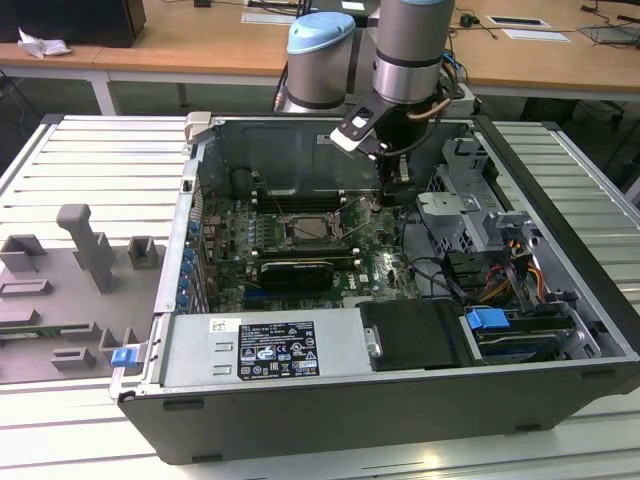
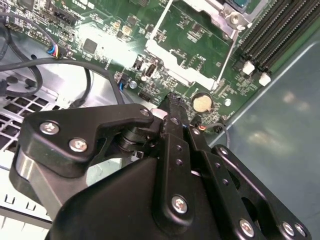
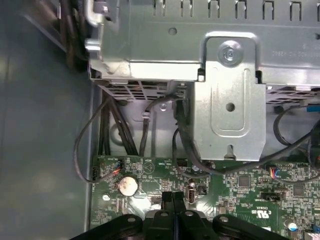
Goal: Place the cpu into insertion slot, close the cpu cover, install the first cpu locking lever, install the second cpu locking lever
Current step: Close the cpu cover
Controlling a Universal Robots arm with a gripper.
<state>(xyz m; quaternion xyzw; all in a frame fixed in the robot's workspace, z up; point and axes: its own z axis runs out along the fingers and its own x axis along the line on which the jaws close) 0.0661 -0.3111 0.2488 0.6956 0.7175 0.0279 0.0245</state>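
- In the exterior view, my gripper (image 1: 388,197) hangs low inside the open computer case (image 1: 280,150), just above the motherboard (image 1: 385,265). The insertion slot (image 1: 315,229) lies near it, toward the exterior view's left, and the cpu cover (image 1: 312,213) frames it. I cannot tell whether the cpu sits inside.
- In the second wrist view, my gripper (image 2: 172,100) has its fingers pressed together on nothing. The tips are close over the board, near a coin battery (image 2: 201,103). A corner of the cpu cover (image 2: 220,12) shows beyond, with two thin locking levers (image 2: 227,60) running out from it and memory slots (image 2: 270,35) alongside.
- In the first wrist view, my gripper (image 3: 173,196) tips meet along a hairline seam. The coin battery (image 3: 128,186) is just beside them, and a metal bracket (image 3: 230,105) and black cables (image 3: 120,132) lie beyond.
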